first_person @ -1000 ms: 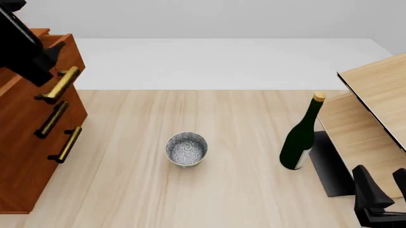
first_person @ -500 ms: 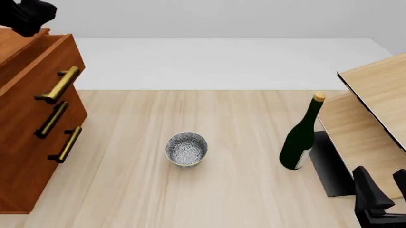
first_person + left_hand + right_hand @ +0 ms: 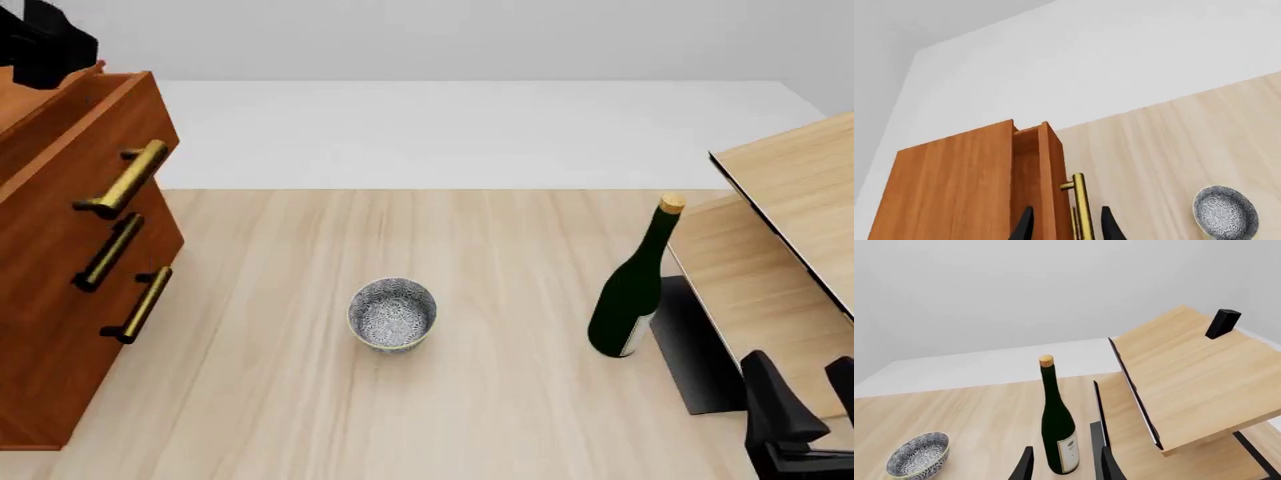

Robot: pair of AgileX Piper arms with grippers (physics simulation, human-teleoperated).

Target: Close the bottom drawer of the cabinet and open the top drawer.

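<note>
Where your right gripper (image 3: 801, 415) sits at the near right corner of the table (image 3: 507, 400), its fingers stand apart with nothing between them; the right wrist view shows the same gap, fingertips (image 3: 1025, 466) aimed toward the bottle (image 3: 633, 290). That dark green bottle stands upright, corked, just beside the pale wood furniture (image 3: 787, 250) with its tilted top panel. Near mid-table, a patterned bowl (image 3: 392, 313) sits alone, well apart from both the bottle and the cabinet (image 3: 54, 350).

Cabinet is at the left edge. Bottom drawer (image 3: 60, 385) looks flush with the front, its brass handle (image 3: 138, 304) lowest of the three. Middle handle (image 3: 110, 252) sits just above it. Top drawer (image 3: 80, 170) stands out from the front, and in the left wrist view you can see a gap between its front panel (image 3: 1051, 180) and the cabinet top (image 3: 954, 190).

Farthest back, your left gripper (image 3: 1065, 225) hangs above the cabinet's top. Fingers are spread, holding nothing; through the left wrist camera the top handle (image 3: 1081, 205) lies below, between the two fingertips (image 3: 1025, 227). In the front view only a dark piece of that arm (image 3: 47, 40) shows at the upper left corner.
</note>
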